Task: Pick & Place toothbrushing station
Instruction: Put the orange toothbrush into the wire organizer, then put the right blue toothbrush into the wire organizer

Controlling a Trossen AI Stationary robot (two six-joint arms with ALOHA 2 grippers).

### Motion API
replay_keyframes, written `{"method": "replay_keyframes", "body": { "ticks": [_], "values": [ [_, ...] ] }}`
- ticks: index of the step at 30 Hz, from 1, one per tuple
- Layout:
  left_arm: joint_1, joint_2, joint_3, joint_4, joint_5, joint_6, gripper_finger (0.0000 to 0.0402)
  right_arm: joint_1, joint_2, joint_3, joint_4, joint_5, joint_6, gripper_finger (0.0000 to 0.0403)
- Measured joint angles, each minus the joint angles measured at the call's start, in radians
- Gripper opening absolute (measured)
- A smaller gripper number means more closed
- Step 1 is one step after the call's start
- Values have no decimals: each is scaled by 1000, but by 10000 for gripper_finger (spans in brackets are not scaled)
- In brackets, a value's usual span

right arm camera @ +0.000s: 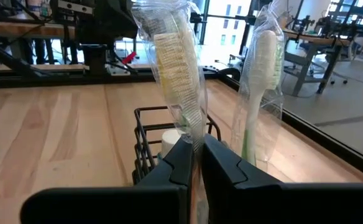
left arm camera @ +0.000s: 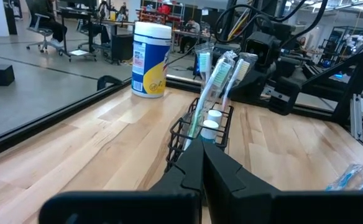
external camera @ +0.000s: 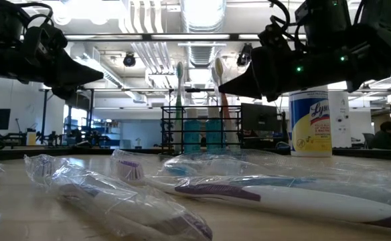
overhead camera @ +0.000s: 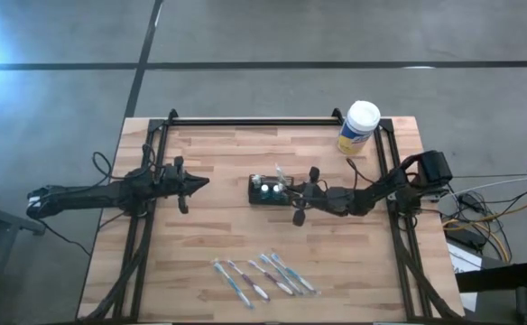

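The black wire basket [overhead camera: 256, 190] stands mid-table with two white-capped bottles of blue-green liquid in it. Two plastic-wrapped toothbrushes stand upright in the basket: one [right arm camera: 260, 87] is free and the other [right arm camera: 175, 68] is in my right gripper [right arm camera: 197, 149]. That gripper [overhead camera: 292, 191] reaches in from the table's right and is shut on the brush. My left gripper [overhead camera: 196, 183] waits shut, left of the basket and apart from it. My right gripper pinches the wrapped toothbrush between its two fingers at the neck just below the bristle head [right arm camera: 194, 127], wrapper included. The fingers come level from the table's right side and lie across the brush. The brush stands upright over the basket; its handle shows below the fingers, down in the basket.
A white-lidded canister [overhead camera: 360, 126] with a yellow label stands at the far right of the table. Several wrapped toothbrushes [overhead camera: 263, 275] lie loose near the front edge. Black frame rails [overhead camera: 245, 120] run along the table's far edge and sides.
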State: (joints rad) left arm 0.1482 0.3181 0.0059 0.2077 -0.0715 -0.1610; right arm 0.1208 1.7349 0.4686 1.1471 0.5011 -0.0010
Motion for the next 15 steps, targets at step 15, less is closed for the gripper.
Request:
{"method": "replay_keyframes", "body": {
  "ticks": [15],
  "values": [
    [0, 0, 0, 0, -2, 0, 5, 1, -99, -2, -89, 0, 2, 135]
  ]
}}
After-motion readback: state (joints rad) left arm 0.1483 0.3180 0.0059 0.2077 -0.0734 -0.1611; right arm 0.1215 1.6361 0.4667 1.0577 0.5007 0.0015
